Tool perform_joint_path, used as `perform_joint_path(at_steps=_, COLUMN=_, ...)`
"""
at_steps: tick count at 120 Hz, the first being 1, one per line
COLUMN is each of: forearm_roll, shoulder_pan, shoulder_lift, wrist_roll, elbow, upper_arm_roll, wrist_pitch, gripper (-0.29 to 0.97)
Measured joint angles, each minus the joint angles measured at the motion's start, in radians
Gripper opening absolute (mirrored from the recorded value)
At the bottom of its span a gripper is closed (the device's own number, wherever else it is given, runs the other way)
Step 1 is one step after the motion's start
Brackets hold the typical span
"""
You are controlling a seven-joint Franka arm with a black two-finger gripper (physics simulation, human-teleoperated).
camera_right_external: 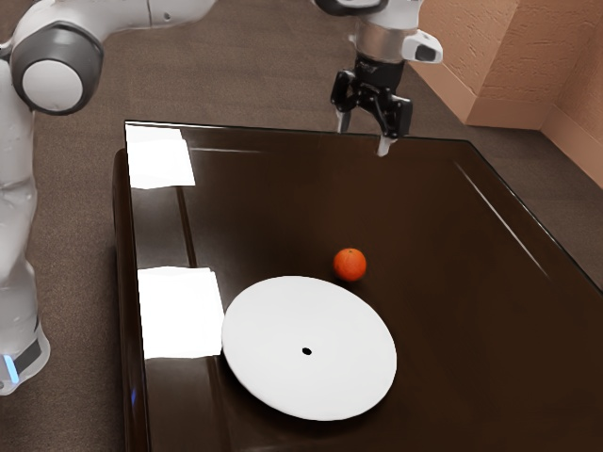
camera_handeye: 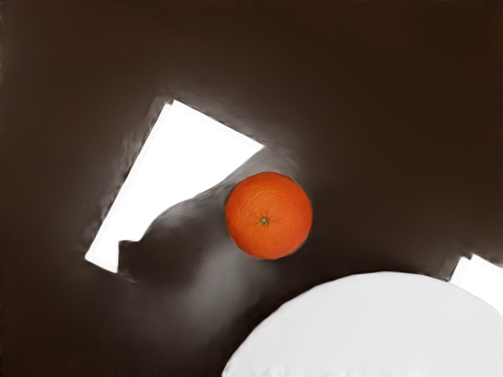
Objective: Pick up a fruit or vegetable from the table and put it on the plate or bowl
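Orange (camera_right_external: 350,265) sits on counter (camera_right_external: 452,282) just beside white plate (camera_right_external: 283,330), w/ pincer (camera_right_external: 365,134) wide open, empty, hovering well apart above; prob. light, firm, smooth, apt to roll, so grip across its middle.

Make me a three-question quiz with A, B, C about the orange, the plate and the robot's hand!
1. Where is the orange? A) on the table beside the plate B) on the plate C) on the floor
2. The plate's colour? A) blue B) white C) green
3. The gripper is? A) shut on the orange B) open and empty C) shut on the plate

Answers: 1 A, it rests on the dark tabletop just off the rim. 2 B, it is plainly white. 3 B, its fingers are apart above the table with nothing between them.
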State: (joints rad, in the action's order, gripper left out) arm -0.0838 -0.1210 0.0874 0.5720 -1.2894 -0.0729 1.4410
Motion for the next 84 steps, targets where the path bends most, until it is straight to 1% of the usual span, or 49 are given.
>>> perform_joint_path(at_steps=13, forearm_roll=-0.025, shoulder_pan=-0.049, shoulder_lift=-0.005, wrist_roll=0.296, elbow=0.014, upper_arm_roll=0.01, wrist_pitch=-0.042, gripper=0.68)
perform_joint_path(at_steps=23, forearm_roll=-0.066, shoulder_pan=-0.051, shoulder_lift=-0.01, wrist_roll=0.435, elbow=0.012, upper_arm_roll=-0.001, wrist_pitch=-0.063, gripper=0.68)
perform_joint_path(at_steps=30, forearm_roll=-0.084, shoulder_pan=-0.042, shoulder_lift=-0.016, wrist_roll=0.484, elbow=0.009, upper_arm_roll=-0.016, wrist_pitch=-0.079, gripper=0.68)
perform_joint_path(at_steps=41, forearm_roll=-0.1, shoulder_pan=-0.019, shoulder_lift=-0.029, wrist_roll=0.489, elbow=0.005, upper_arm_roll=-0.023, wrist_pitch=-0.123, gripper=0.68)
perform_joint_path(at_steps=50, forearm_roll=-0.101, shoulder_pan=-0.022, shoulder_lift=-0.107, wrist_roll=0.463, elbow=-0.138, upper_arm_roll=-0.029, wrist_pitch=-0.141, gripper=0.68)
perform_joint_path(at_steps=57, forearm_roll=-0.089, shoulder_pan=-0.025, shoulder_lift=-0.15, wrist_roll=0.433, elbow=-0.217, upper_arm_roll=-0.03, wrist_pitch=-0.136, gripper=0.68)
perform_joint_path(at_steps=65, forearm_roll=-0.087, shoulder_pan=-0.07, shoulder_lift=-0.167, wrist_roll=0.402, elbow=-0.296, upper_arm_roll=-0.03, wrist_pitch=-0.112, gripper=0.68)
perform_joint_path(at_steps=70, forearm_roll=-0.098, shoulder_pan=-0.115, shoulder_lift=-0.171, wrist_roll=0.386, elbow=-0.333, upper_arm_roll=-0.048, wrist_pitch=-0.097, gripper=0.68)
perform_joint_path(at_steps=73, forearm_roll=-0.104, shoulder_pan=-0.122, shoulder_lift=-0.167, wrist_roll=0.377, elbow=-0.345, upper_arm_roll=-0.056, wrist_pitch=-0.089, gripper=0.68)
perform_joint_path(at_steps=84, forearm_roll=-0.117, shoulder_pan=-0.059, shoulder_lift=-0.105, wrist_roll=0.347, elbow=-0.34, upper_arm_roll=-0.067, wrist_pitch=-0.068, gripper=0.68)
